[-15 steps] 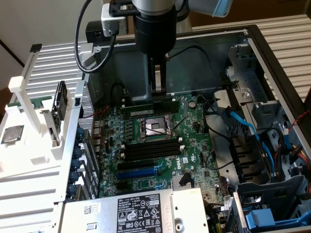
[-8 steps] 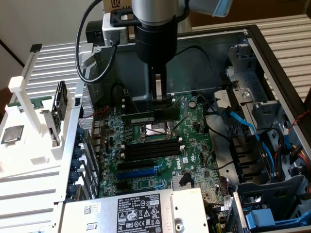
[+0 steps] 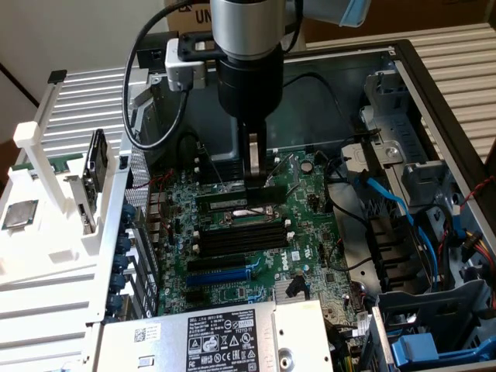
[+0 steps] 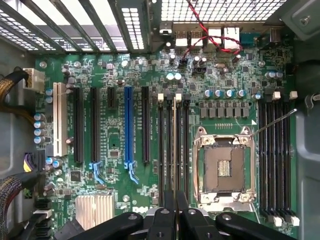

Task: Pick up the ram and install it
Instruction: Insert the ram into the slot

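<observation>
Between the tips of the narrow pincer [image 4: 173, 199], the gripped ram [image 4: 173, 140], edge-on among black slots [image 4: 186, 140].

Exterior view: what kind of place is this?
Likely a PC assembly or repair bench: an opened desktop case with its motherboard bare, a white rack of loose parts at the exterior view's left, and cardboard boxes behind.

Just beside the processor socket [image 4: 224, 167], the ram [image 4: 173, 145] stands edge-on, its chips and label hidden, its near end lost in the grip of the tool [image 4: 173, 197]. The tool's body is cut by the picture edge, as is the arm [image 3: 248, 31] above the socket.
</observation>
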{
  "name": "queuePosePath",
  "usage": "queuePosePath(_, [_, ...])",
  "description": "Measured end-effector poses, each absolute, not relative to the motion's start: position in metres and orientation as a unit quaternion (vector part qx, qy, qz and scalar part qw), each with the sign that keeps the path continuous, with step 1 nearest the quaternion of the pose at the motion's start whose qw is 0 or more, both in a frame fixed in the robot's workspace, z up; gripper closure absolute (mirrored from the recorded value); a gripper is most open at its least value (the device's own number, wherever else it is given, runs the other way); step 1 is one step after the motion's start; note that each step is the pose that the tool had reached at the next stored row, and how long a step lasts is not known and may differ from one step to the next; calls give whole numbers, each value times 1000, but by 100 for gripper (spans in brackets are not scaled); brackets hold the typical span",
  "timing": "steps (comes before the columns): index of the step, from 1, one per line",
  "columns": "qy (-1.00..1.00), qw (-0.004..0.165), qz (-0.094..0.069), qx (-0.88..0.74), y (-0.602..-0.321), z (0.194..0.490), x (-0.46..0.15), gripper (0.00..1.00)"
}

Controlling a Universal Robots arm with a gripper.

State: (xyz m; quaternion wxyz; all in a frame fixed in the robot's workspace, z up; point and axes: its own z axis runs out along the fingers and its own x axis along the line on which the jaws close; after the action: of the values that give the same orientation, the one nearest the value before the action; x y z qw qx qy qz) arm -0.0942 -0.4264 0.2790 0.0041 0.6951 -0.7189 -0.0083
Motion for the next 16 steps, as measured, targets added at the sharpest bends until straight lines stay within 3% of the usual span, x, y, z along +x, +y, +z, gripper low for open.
queuePosePath(16, [-719,10,-2,695,-428,256,-94,88])
